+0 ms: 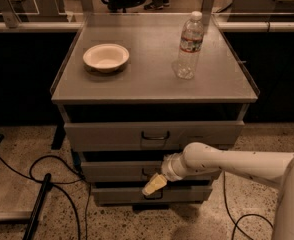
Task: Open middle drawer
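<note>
A grey metal cabinet has three stacked drawers. The middle drawer (114, 171) has a low flat front, and its small dark loop handle is partly hidden behind my gripper. My gripper (154, 184) reaches in from the right on a white arm (227, 161). Its yellowish fingertips sit just below and in front of that handle, over the gap above the bottom drawer (187, 194). The top drawer (154, 135) has its own dark loop handle and looks slightly pulled out.
On the cabinet top (152, 79) stand a white bowl (106, 57) and a clear water bottle (189, 46). Black cables (47, 169) lie on the speckled floor at the left and a cable at the lower right. A rail and glass run behind.
</note>
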Motion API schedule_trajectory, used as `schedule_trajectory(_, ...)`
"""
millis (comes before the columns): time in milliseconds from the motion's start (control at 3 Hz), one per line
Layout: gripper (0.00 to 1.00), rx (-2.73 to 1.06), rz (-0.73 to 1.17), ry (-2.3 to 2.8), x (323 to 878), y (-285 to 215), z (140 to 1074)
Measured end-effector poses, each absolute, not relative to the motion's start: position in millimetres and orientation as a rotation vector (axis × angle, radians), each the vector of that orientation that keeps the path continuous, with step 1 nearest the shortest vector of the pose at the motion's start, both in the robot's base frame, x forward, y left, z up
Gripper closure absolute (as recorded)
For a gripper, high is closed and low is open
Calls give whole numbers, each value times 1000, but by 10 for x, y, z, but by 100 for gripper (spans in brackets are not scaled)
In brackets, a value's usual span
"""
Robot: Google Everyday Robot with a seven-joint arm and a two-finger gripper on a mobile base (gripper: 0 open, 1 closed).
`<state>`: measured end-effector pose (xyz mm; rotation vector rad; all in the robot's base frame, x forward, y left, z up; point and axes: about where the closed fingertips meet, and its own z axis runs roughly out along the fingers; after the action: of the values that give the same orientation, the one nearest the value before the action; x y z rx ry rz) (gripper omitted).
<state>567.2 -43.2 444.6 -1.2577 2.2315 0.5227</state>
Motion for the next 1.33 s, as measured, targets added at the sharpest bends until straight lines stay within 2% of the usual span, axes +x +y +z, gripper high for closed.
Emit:
schedule_trajectory(333,0,-1305,533,2235,5731,-334,4292)
schedule_trajectory(667,0,-1323,666,2232,5558,-295,4280)
schedule_trajectory(1000,0,-1323,666,2232,5560,-292,4305)
schedule_trajectory(1333,0,-1318,776,2229,5274,-349,4489)
